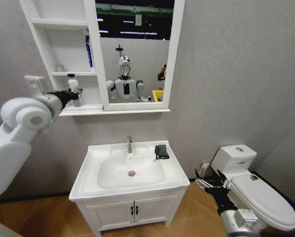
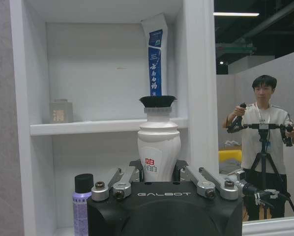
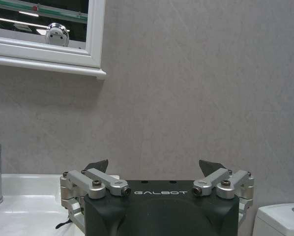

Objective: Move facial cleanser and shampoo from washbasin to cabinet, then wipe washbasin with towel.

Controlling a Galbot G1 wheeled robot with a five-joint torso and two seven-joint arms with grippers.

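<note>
I have the left pincer (image 1: 74,96) at the upper left of the head view, clamped on the white bottle (image 2: 159,142) in the cabinet (image 1: 63,74)'s bottom shelf. Right pincer (image 1: 209,185) hangs spread apart at lower right. The towel (image 1: 162,151) lies on the washbasin (image 1: 129,170)'s rim, centre frame.

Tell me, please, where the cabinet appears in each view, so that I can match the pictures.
Head view: the cabinet is on the wall at upper left, above the washbasin.
Left wrist view: its open shelves are seen close up, across the left and middle of the picture.
Right wrist view: a corner of its white frame sits in the picture's upper left corner.
Shared landmark: the mirror joined to the shelves.
</note>
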